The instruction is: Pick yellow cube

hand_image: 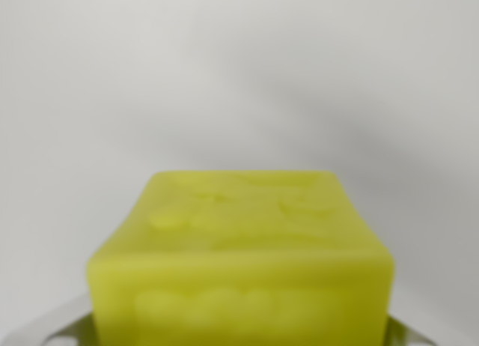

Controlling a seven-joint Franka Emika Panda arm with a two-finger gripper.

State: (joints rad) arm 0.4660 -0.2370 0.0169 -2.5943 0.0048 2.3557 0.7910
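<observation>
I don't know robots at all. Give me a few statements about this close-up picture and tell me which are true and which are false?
1. The yellow cube fills the lower middle of the wrist view. True.
2. The cube is dark blue. False: it is bright yellow-green.
3. The cube's top face carries raised, embossed shapes. True, though they are too blurred to read.
4. Several other blocks lie around the cube. False: only a plain pale surface shows behind it.
5. Bits of pale metal show at the bottom corners beside the cube. True; whether these are the jaws, and whether they press on the cube, cannot be told.
</observation>
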